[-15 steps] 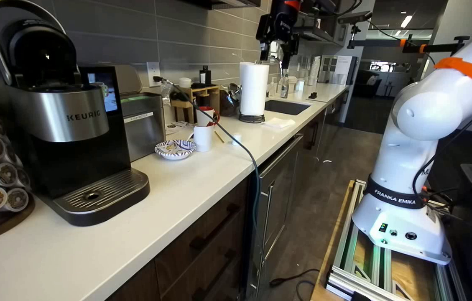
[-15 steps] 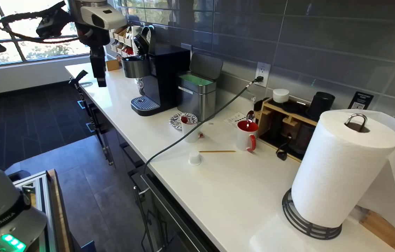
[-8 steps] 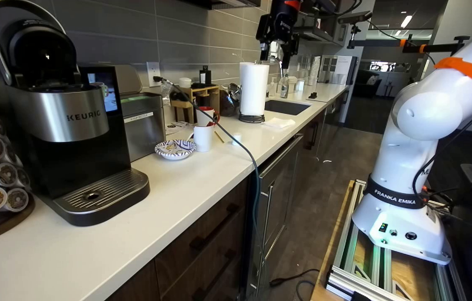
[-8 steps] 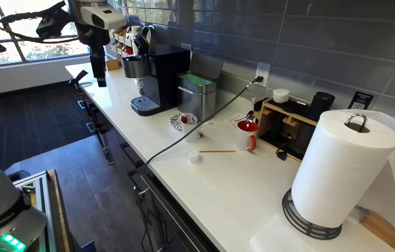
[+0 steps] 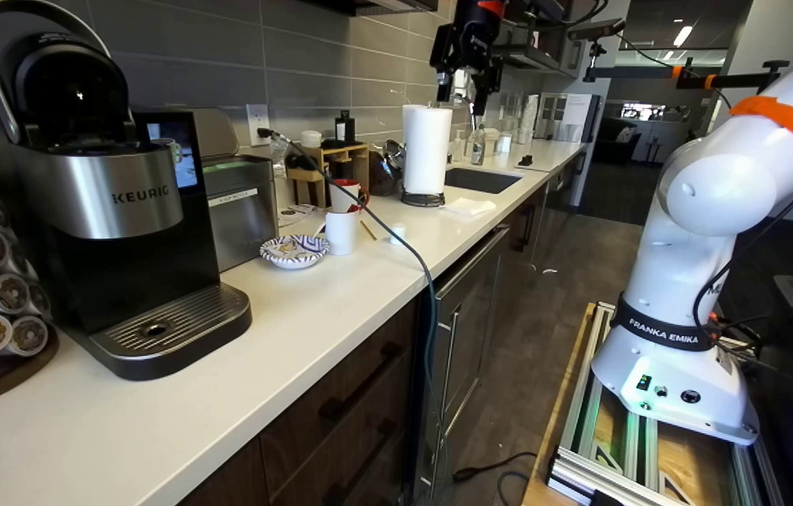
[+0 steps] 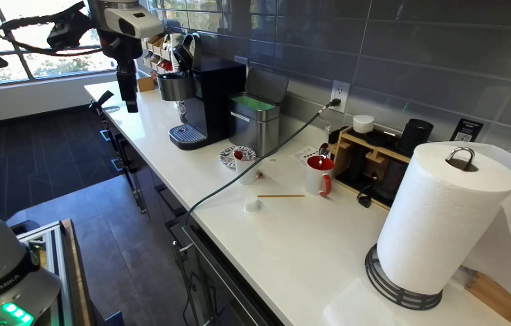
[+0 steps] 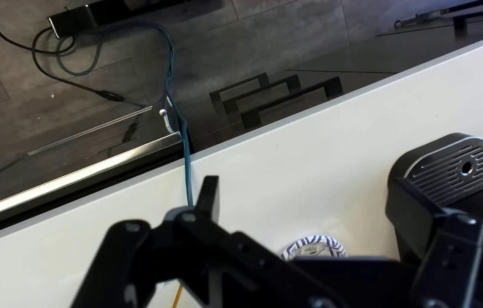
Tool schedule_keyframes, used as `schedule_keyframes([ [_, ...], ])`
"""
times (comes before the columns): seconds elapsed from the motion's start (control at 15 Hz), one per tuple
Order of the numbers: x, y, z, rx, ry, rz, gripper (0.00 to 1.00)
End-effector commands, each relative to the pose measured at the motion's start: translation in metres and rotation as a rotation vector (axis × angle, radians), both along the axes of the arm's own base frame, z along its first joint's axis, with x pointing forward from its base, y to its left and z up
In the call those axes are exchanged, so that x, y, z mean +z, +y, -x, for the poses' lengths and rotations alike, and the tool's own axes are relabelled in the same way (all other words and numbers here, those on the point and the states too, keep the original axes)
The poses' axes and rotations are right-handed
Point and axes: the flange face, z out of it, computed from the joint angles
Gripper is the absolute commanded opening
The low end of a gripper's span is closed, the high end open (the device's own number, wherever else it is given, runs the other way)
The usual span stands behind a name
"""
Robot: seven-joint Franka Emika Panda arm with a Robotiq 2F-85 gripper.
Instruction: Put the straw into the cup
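Note:
A thin tan straw (image 6: pixel 281 195) lies flat on the counter; it shows partly in the wrist view (image 7: pixel 177 296) and also in an exterior view (image 5: pixel 368 230). A white mug (image 6: pixel 247 172) stands by the patterned plate, and a white mug with red inside and red handle (image 6: pixel 317 177) stands at the straw's far end. A small white cup (image 6: pixel 251 206) sits at the straw's near end. Which of these is the task's cup I cannot tell. My gripper (image 5: pixel 463 95) is open and empty, high above the counter; in the wrist view (image 7: pixel 309 205) its fingers stand wide apart.
A cable (image 6: pixel 264 156) runs from the wall outlet across the counter, passing the white mug. A patterned plate (image 5: pixel 294 251), a Keurig machine (image 5: pixel 108 190), a metal bin (image 6: pixel 255 120), a paper towel roll (image 6: pixel 445 217) and a wooden organiser (image 6: pixel 373 158) stand on the counter.

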Motion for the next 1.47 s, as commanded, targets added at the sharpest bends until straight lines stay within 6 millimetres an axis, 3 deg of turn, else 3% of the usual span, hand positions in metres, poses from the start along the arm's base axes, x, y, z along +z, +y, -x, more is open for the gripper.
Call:
schedule_keyframes([
  [0.0,-0.009,0.006,-0.017,-0.100,-0.127,0.039,1.00],
  [0.33,-0.025,0.024,-0.076,-0.149,-0.419,0.173,1.00],
  [0.67,-0.076,-0.004,-0.127,-0.139,-0.593,0.390,1.00],
  [0.73,-0.056,0.006,-0.112,-0.122,-0.581,0.331,1.00],
  [0.87,-0.070,-0.001,-0.120,-0.128,-0.569,0.338,1.00],
  [1.07,-0.066,0.001,-0.121,-0.134,-0.592,0.369,1.00],
  [1.4,-0.133,-0.015,-0.153,-0.203,-0.520,0.561,1.00],
])
